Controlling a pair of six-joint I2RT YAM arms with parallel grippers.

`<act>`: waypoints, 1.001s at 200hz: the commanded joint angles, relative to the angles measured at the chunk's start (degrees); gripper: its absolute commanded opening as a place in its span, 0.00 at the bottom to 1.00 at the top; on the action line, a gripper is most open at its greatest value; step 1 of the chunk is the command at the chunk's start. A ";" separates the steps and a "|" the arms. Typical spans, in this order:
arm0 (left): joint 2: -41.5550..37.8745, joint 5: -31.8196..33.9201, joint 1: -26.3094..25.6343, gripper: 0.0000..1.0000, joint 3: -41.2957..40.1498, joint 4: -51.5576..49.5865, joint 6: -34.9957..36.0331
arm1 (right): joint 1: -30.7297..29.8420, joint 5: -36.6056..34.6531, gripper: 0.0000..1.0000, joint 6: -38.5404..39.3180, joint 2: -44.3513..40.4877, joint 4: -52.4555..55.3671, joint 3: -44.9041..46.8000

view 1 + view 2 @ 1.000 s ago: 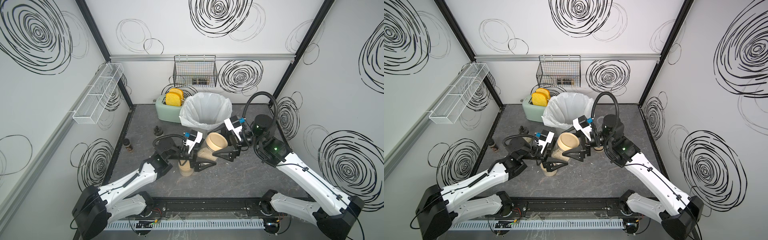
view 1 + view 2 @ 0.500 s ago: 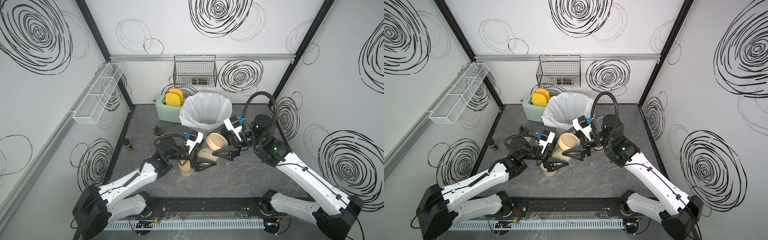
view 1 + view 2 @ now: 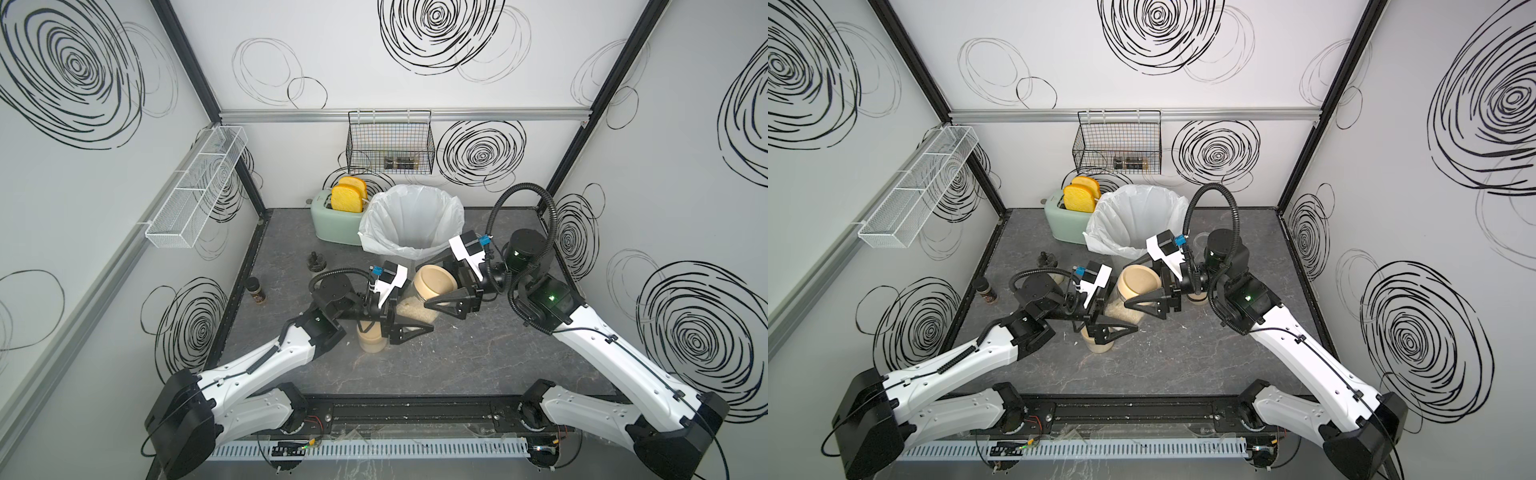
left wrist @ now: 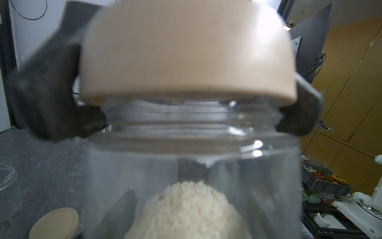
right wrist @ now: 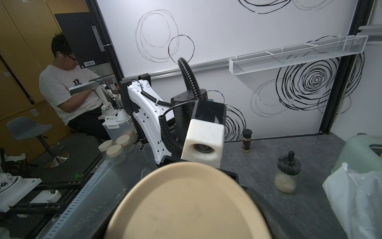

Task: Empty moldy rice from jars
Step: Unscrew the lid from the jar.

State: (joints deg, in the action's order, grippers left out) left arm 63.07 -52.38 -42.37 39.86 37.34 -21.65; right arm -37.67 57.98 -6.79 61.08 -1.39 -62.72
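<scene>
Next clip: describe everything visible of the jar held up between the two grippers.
The jar is clear, cylindrical, wide-mouthed, with a threaded neck and a flat tan lid on. It is tilted, lid uppermost, off the table before the bin. Pale rice is heaped in its lower end. The left gripper clamps its body; the right gripper sets its fingers either side of the lid, contact unclear.

We see a dark grey desk [image 3: 478, 353] carrying a mint-green toaster [image 3: 332, 224], a white-lined bin [image 3: 374, 232], a dark spice shaker [image 3: 254, 286], a black-capped bottle [image 3: 316, 262] and a pale upright jar [image 3: 371, 338].
</scene>
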 commanded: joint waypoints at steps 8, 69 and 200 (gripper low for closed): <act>-1.24 -2.46 -1.26 0.86 0.93 7.04 1.28 | 0.58 -4.54 0.82 0.57 -0.84 -3.48 0.58; -1.60 -1.82 -1.31 0.86 0.60 7.17 1.38 | 1.20 -5.57 0.80 0.29 -1.17 -4.14 0.41; -8.55 3.20 2.60 0.85 -4.22 9.24 -3.07 | 10.65 -13.02 0.77 0.94 -8.18 1.17 4.81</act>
State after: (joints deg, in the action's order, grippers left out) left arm 58.63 -50.78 -41.17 34.76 40.27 -24.08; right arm -28.64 49.01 -6.92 56.05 -2.96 -60.73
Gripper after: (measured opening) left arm 0.883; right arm 0.826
